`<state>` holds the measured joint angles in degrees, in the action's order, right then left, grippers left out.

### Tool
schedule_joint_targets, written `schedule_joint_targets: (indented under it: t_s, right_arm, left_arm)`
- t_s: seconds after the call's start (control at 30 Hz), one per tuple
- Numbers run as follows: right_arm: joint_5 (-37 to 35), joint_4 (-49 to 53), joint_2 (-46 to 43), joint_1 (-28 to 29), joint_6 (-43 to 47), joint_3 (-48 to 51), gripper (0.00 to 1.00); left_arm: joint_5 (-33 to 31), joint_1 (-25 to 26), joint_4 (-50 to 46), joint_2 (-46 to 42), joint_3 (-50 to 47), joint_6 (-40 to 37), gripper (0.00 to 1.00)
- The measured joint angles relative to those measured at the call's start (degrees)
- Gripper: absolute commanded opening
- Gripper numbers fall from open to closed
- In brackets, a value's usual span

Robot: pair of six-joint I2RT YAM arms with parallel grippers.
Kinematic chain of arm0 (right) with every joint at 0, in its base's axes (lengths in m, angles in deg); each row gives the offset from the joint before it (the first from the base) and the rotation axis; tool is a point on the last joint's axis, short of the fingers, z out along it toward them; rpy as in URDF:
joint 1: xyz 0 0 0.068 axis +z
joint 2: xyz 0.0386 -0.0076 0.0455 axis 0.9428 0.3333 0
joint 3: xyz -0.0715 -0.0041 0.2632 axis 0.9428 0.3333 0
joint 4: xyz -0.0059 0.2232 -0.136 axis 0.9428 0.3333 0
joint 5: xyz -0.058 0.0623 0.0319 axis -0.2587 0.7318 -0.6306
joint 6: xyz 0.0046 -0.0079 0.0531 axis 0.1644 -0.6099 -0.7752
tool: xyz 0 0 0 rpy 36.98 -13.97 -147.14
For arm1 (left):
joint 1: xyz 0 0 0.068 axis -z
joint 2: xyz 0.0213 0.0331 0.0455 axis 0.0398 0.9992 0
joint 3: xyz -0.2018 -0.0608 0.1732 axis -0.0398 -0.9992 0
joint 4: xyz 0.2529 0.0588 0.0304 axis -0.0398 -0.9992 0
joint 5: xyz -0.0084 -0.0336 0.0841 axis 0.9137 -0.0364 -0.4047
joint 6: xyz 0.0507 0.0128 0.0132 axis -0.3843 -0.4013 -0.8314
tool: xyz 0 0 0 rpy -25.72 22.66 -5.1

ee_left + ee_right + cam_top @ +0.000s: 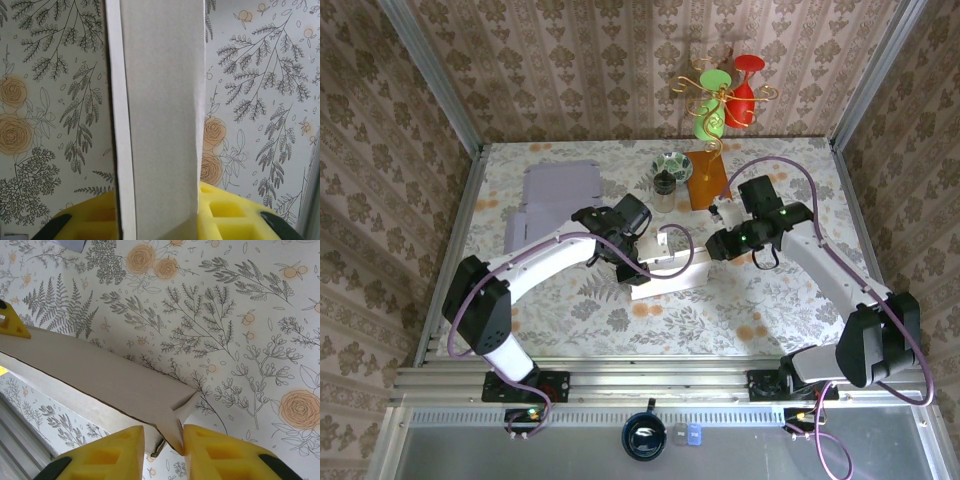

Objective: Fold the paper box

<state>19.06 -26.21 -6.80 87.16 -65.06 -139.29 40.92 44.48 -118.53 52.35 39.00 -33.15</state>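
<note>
Paper box (670, 270) sits mid-table (770, 310), part-folded, between the two arms. Its long axis runs left to right, with the right end a little farther back. On the far left lies a stack of flat grey sheets (560, 185), well apart from the work.

The left gripper (632, 258) is on the box's left end and the right gripper (717, 244) is at its right end, so each arm has its own end and neither is clearly nearer. The next fold probably turns on the right end, where a flap is still loose.

The overhead view gives the layout but hides the fingertips. In the left wrist view a long wall of the box (160, 115) runs straight away from the left gripper (160, 220), and the yellow fingers (230, 212) are clamped on either side of it. In the right wrist view the box (100, 375) stretches away to the left. Its small pointed corner flap (176, 427) pokes down into the narrow gap of the right gripper (164, 445). The flap touches one finger (220, 450), but I cannot tell whether it is actually pinched.
</note>
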Motion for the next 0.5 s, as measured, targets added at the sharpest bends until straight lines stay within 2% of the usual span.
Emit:
schedule_joint_targets:
  t_s: [0.33,0.5]
  right_arm:
    - [-2.0,0.4,0.0,0.4,0.0,-0.4,0.19]
    - [-2.8,0.4,0.0,1.0,0.0,-0.5,0.11]
  left_arm:
    - [0.4,0.0,0.0,0.0,0.0,0.0,0.25]
    - [0.4,0.0,0.0,0.0,0.0,0.0,0.25]
